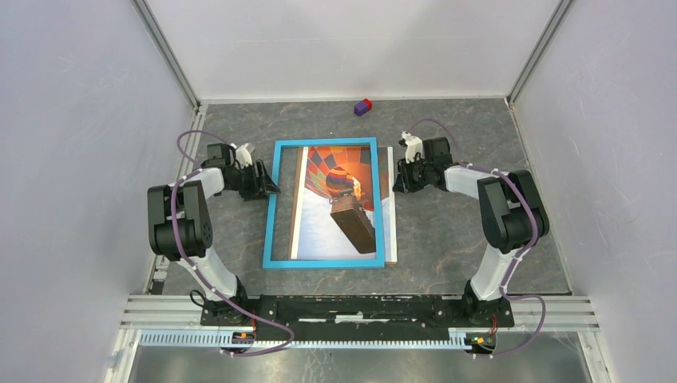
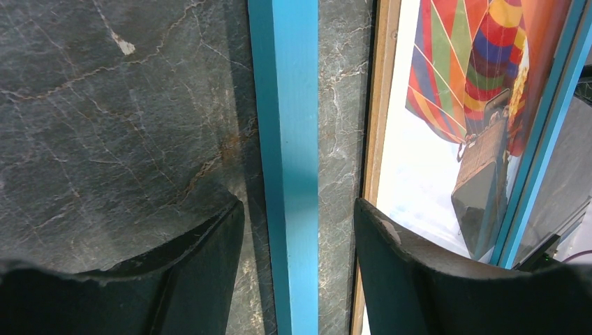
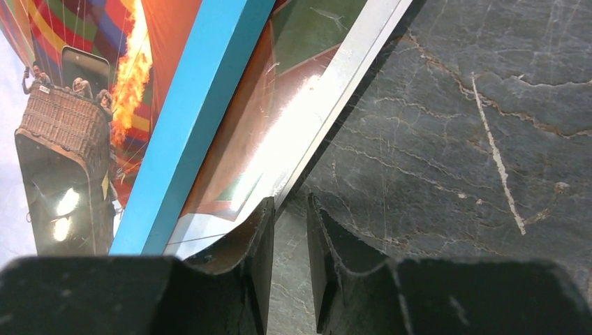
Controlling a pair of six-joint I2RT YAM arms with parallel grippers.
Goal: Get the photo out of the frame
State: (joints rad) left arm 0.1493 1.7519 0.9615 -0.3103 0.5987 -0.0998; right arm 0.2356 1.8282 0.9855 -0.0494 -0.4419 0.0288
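At frame point(image 1: 323, 262) left side | left tool point(image 2: 299, 209) apart, astride it | right tool point(image 3: 291, 202) narrowly apart at photo point(image 1: 319, 223) edge

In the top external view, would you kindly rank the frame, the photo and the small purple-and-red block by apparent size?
1. the frame: largest outline, though only slightly.
2. the photo: nearly as big, sticking out past the frame's right side.
3. the purple-and-red block: far smaller.
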